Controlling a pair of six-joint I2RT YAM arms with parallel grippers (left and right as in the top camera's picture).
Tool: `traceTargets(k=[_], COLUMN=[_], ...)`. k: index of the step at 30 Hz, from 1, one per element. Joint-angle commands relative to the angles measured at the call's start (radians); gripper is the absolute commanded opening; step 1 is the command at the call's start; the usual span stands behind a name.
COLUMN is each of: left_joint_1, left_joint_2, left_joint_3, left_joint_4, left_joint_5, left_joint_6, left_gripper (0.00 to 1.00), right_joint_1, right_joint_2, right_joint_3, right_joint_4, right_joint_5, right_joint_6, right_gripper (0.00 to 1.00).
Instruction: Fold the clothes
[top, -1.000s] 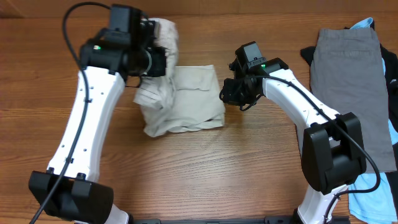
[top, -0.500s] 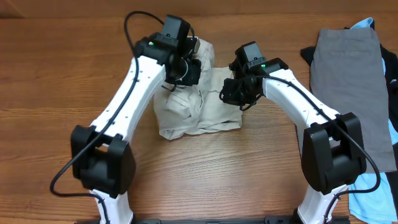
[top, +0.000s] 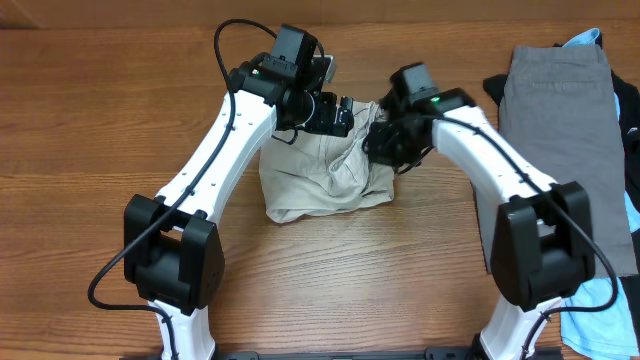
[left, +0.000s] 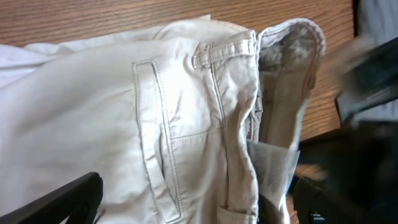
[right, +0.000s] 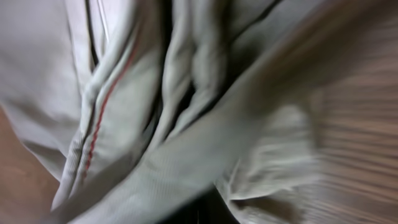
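Khaki shorts (top: 322, 178) lie bunched on the desk (top: 100, 120), their upper edge directly under both sets of jaws. The left jaws stand wide apart, a dark finger (left: 65, 200) on either side of the cloth, with a belt loop (left: 222, 51) and a welt pocket (left: 155, 143) spread between and ahead of them. The right jaws sit at the upper right corner of the shorts. Cloth fills that blurred wrist view, so I cannot tell whether they are open or closed. Well to the outer side of the right jaws lie grey shorts (top: 560, 120), over a light-blue garment (top: 595, 305) and a black garment (top: 496, 86).
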Motion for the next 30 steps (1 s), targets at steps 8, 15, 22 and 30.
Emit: traceTargets(k=[8, 15, 22, 30], left_joint_1=[0.033, 0.053, 0.185, 0.29], left_joint_2=[-0.005, -0.004, -0.004, -0.004], left_joint_3=[0.025, 0.025, 0.023, 0.023], left_joint_4=[-0.095, -0.185, -0.201, -0.22], left_joint_5=[-0.125, -0.248, -0.2, -0.173], left_joint_6=[-0.016, -0.018, -0.1, -0.113], left_gripper=[1.0, 1.0, 1.0, 1.0], right_joint_1=[-0.191, -0.126, -0.023, 0.122], right_joint_2=[-0.176, -0.162, -0.162, -0.132], right_joint_3=[0.184, 0.087, 0.054, 0.051], right_joint_4=[-0.183, -0.177, -0.121, -0.081], right_joint_5=[-0.011, -0.012, 0.0, 0.148], right_joint_6=[-0.089, -0.103, -0.103, -0.099], right_gripper=[0.43, 0.52, 0.57, 0.63])
